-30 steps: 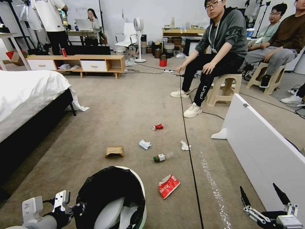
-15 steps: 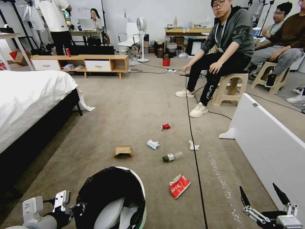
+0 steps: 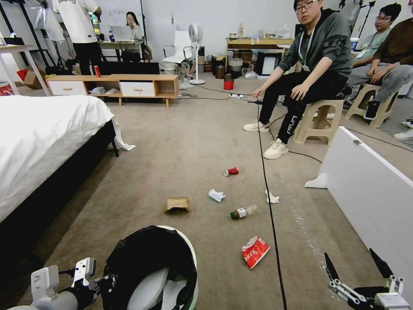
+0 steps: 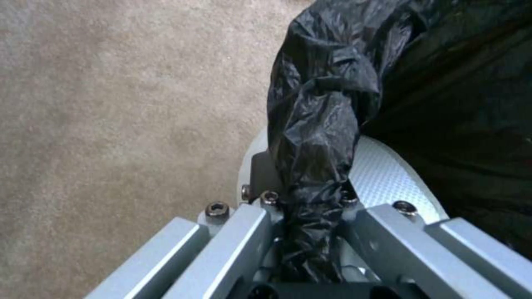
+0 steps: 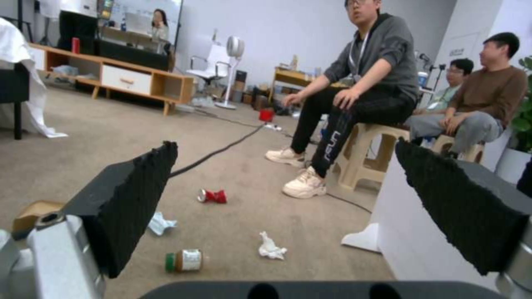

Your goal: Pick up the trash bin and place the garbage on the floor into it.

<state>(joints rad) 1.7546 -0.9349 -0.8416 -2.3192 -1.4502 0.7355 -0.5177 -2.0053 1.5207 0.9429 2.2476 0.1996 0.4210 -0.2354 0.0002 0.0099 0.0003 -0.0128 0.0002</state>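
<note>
The trash bin (image 3: 146,254), white with a black bag over its rim, sits low at my left. My left gripper (image 3: 102,282) is shut on its bagged rim (image 4: 313,195). My right gripper (image 3: 355,265) hangs open and holds nothing, low at my right (image 5: 285,145). Garbage lies on the carpet floor (image 3: 180,142) ahead: a red packet (image 3: 255,252), a green-capped bottle (image 3: 243,212), a brown paper bag (image 3: 177,203), two tissues (image 3: 216,195) (image 3: 272,198) and a crushed red can (image 3: 231,171). The right wrist view shows the can (image 5: 212,196), the bottle (image 5: 184,261) and a tissue (image 5: 272,248).
A bed (image 3: 43,137) fills the left side. A white panel (image 3: 374,193) stands on the right. A black cable (image 3: 267,189) runs down the floor beside the litter. A person's shoe (image 3: 275,149) rests beyond the can. A low cabinet (image 3: 116,86) lines the back.
The whole head picture has shifted to the right, so the camera has swung left. The bin and both grippers keep their places in the picture. The litter has not moved on the carpet.
</note>
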